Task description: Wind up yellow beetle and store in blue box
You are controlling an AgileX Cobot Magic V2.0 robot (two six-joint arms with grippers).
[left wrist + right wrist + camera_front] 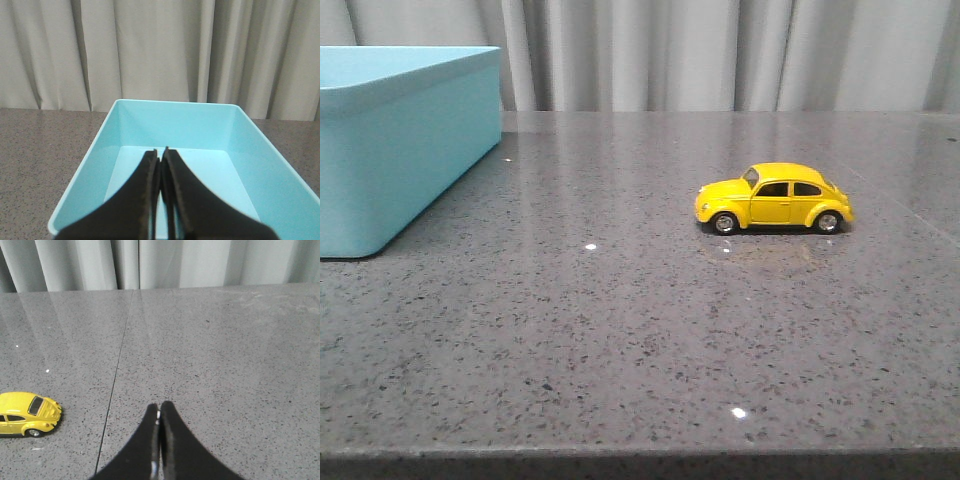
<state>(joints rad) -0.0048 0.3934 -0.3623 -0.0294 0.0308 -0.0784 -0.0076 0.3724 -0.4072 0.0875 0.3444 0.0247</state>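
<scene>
The yellow beetle [774, 198] sits right of centre on the table [620, 320] — well apart from the blue box [400, 140] at upper left. Left gripper [160, 152] and right gripper [159, 407] — both closed, empty.

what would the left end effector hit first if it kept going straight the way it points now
Probably the inside of the large light blue plastic box: the shut left end effector points over its open interior, toward the floor or far wall. Depth is unclear, so which it meets first cannot be told.
</scene>
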